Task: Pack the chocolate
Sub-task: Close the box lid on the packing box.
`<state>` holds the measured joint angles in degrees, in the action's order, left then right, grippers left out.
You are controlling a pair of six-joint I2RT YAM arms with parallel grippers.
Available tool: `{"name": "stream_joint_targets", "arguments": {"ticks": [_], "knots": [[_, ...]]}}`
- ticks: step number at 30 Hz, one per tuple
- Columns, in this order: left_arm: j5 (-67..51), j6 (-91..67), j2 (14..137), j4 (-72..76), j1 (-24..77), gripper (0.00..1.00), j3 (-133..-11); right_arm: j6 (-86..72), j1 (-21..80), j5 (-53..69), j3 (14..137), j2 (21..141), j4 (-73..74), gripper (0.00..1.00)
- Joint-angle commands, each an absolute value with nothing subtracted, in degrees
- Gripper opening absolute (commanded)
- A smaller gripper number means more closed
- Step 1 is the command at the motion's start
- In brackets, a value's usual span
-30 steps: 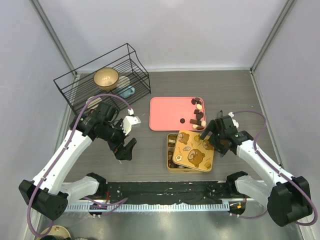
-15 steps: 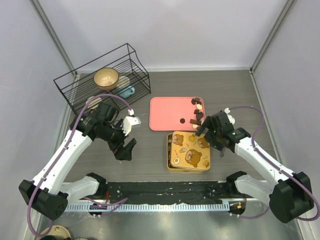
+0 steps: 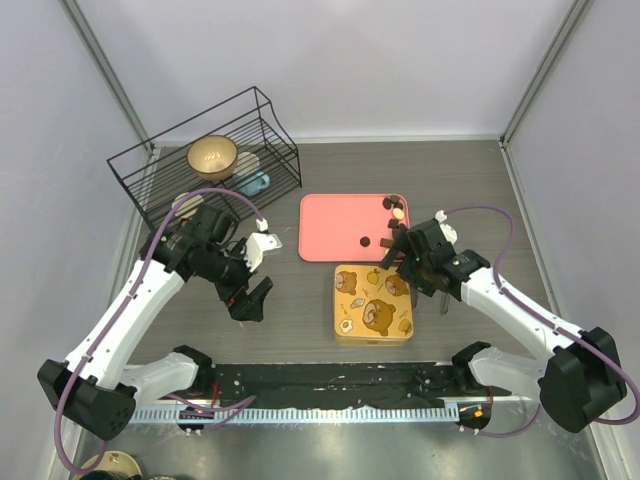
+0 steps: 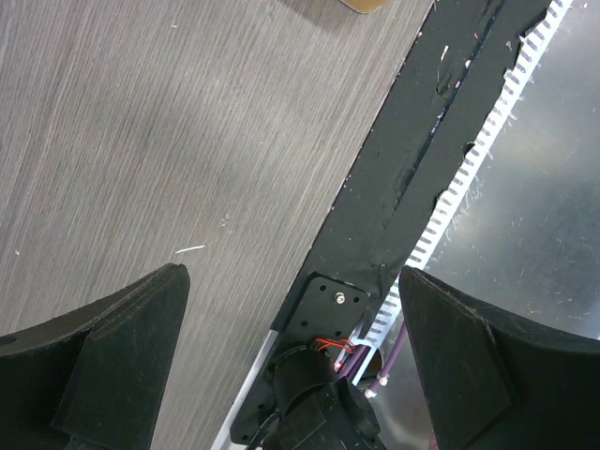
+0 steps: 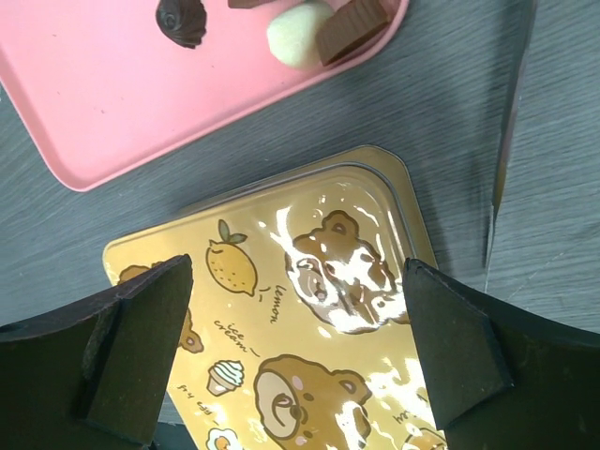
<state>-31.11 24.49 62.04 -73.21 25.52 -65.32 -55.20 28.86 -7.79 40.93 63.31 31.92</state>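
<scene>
Grey tabletop (image 3: pixel 470 190) holds the lidded gold tin (image 3: pixel 372 308) below my empty, spread right gripper (image 5: pixel 295 272), but a few chocolates (image 5: pixel 180 19) sit unpacked on the pink tray (image 5: pixel 122 103) just ahead; left gripper (image 4: pixel 291 281) likewise spread.

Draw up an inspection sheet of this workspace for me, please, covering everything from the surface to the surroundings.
Surface: grey wood-grain table; no spills seen.
Job's things: a few chocolates lie at the right end of the pink tray; gold tin closed, bear print on top.
Clutter: wire basket holding a bowl and a blue item.
Hands: left hand open over bare table; right hand open above the tin, holding nothing.
Cables: purple cables loop off both arms; no snag seen.
Surroundings: pale walls; metal corner rails; metal surface and white toothed strip in front of the table.
</scene>
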Motion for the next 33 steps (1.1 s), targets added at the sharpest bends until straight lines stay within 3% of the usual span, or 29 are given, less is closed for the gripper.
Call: {"name": "stream_joint_targets", "arguments": {"ticks": [1,12,18,21,23,33], "knots": [[-32.43,25.4,61.61,-74.09,25.75,1.0,-67.06,-56.25,29.44,-9.84,43.94,63.02,29.97,1.0],[-32.43,25.66,61.61,-74.27,25.75,1.0,-67.15,-55.2,29.79,-9.75,45.43,64.07,29.18,1.0],[-32.17,25.49,61.44,-74.27,25.75,1.0,-67.24,-50.28,28.57,-16.25,48.07,62.06,33.74,1.0],[-31.73,25.75,61.09,-74.53,25.75,1.0,-67.33,-48.35,26.81,-16.17,47.03,61.44,34.01,0.97],[-31.73,25.84,60.91,-74.71,25.75,1.0,-67.5,-48.25,25.06,-15.12,46.15,60.91,33.58,0.88],[-31.11,26.72,60.12,-75.15,25.75,1.0,-67.32,-49.31,23.38,-13.98,43.95,66.44,29.54,0.87]]}}
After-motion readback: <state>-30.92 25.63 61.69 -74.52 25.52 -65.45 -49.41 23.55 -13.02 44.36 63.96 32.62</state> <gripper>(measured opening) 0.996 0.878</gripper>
